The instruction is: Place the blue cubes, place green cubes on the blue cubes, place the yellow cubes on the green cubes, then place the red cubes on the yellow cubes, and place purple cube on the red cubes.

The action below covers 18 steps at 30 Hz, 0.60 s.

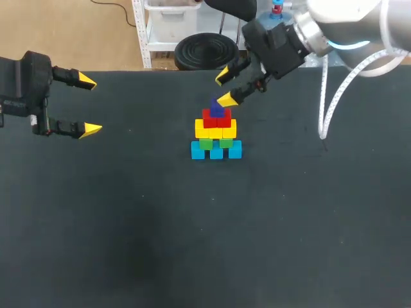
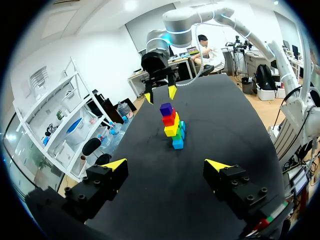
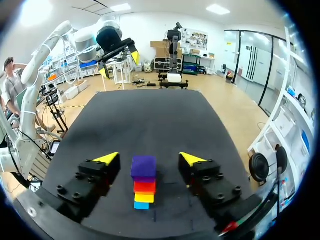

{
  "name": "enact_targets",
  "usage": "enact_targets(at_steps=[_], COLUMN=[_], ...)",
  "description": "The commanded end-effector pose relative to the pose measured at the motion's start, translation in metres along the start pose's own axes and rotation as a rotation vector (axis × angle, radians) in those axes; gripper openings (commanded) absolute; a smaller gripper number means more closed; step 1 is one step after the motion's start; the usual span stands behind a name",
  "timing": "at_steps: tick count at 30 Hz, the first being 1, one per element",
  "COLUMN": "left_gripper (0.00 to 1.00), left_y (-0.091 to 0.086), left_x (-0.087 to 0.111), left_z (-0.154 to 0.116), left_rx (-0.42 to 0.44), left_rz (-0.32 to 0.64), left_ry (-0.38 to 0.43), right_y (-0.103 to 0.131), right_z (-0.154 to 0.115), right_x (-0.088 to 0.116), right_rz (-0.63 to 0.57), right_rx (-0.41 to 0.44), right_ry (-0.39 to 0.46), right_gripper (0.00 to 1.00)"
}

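- Standing near the middle of the matte black table (image 1: 192, 244) is a small stepped tower of smooth, square-edged cubes, narrowing toward the top.
- 3 blue cubes (image 1: 216, 152) form the bottom row, side by side on the table.
- 2 green cubes (image 1: 205, 144) rest on the blue row, partly hidden under the layer above.
- 3 yellow cubes (image 1: 215, 130) make a broad row on the green ones.
- The red cubes (image 1: 216, 119) sit on the yellow row as a narrower layer.
- 1 purple cube (image 1: 216, 108) caps the tower, resting on the red cubes.
- The right end effector (image 1: 224, 88) hangs just above and behind the top of the tower, its 2 black fingers with pointed yellow tips spread wide. In the right wrist view the purple cube lies between and below the tips, touching neither.
- The left end effector (image 1: 89, 105) is well apart from the tower, at the table's left side. Its fingers are spread wide, hold nothing and point toward the tower.
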<state>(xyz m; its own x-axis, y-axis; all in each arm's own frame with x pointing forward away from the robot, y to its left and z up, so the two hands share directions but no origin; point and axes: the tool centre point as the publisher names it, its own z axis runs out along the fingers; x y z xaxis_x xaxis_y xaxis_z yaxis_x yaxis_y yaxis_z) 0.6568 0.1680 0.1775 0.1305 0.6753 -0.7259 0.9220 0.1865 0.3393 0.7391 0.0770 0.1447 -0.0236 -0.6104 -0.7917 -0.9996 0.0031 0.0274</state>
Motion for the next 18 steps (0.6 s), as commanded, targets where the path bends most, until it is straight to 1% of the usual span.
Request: enact_targets(at_steps=[1,7,13,18], left_gripper=[1.0,1.0,1.0,1.0], left_y=[-0.001,-0.001,-0.001,-0.001], left_x=[0.002,0.002,0.002,0.002], left_z=[0.0,0.0,0.0,0.0], left_rx=[-0.005,-0.005,-0.005,-0.005], left_rz=[0.004,0.004,0.004,0.004], left_ry=[-0.008,-0.008,-0.008,-0.008], right_y=[0.008,-0.005,-0.009,-0.009], right_z=[-0.033,-0.08,-0.117,-0.139], right_x=[0.004,0.015,0.035,0.048], right_rz=[0.002,0.047,0.067,0.057], right_rx=[0.035,0.102,0.17,0.198], right_ry=[-0.028,-0.118,-0.115,-0.12], right_gripper=[1.0,1.0,1.0,1.0])
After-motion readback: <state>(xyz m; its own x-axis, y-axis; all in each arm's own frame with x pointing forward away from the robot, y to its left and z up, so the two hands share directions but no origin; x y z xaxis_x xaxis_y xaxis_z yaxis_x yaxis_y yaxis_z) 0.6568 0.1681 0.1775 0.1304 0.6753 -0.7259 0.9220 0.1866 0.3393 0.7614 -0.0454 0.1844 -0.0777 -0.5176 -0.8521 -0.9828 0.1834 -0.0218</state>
